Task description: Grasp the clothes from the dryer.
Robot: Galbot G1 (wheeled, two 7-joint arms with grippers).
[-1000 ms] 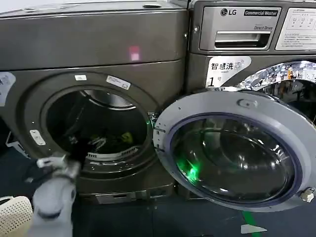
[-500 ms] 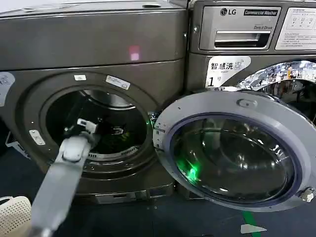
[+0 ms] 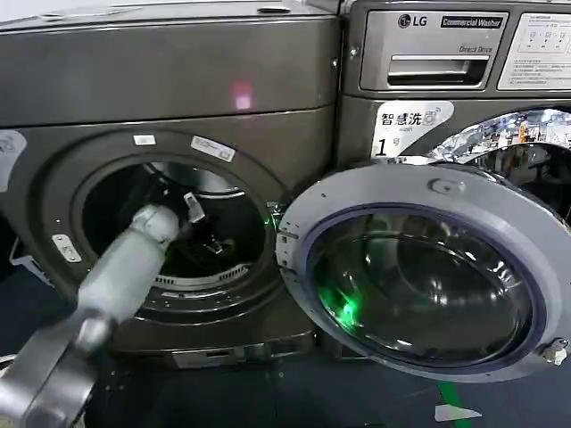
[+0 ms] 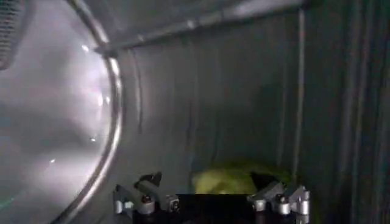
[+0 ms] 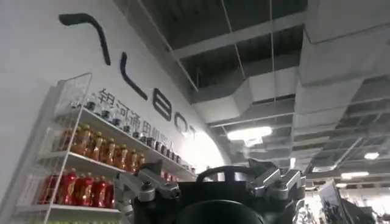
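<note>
Reach is the step in hand: the dryer (image 3: 169, 89) stands with its round door (image 3: 419, 267) swung out at about 3 o'clock of the porthole, and the left arm slants in from 7 o'clock through the opening, wrist pitched forward. The left gripper (image 4: 210, 201) is deep in the drum, fingers (image 4: 141, 196) spread wide and empty. The clothes (image 4: 234, 178), a yellow-green heap, seem to lie just beyond them. Next, I judge, comes a short advance and a close. The right gripper (image 5: 210, 182) is parked pointing ceilingward, spread wide.

The clothes (image 4: 234, 180) are partly cut off behind the left pincer (image 4: 210, 199).
</note>
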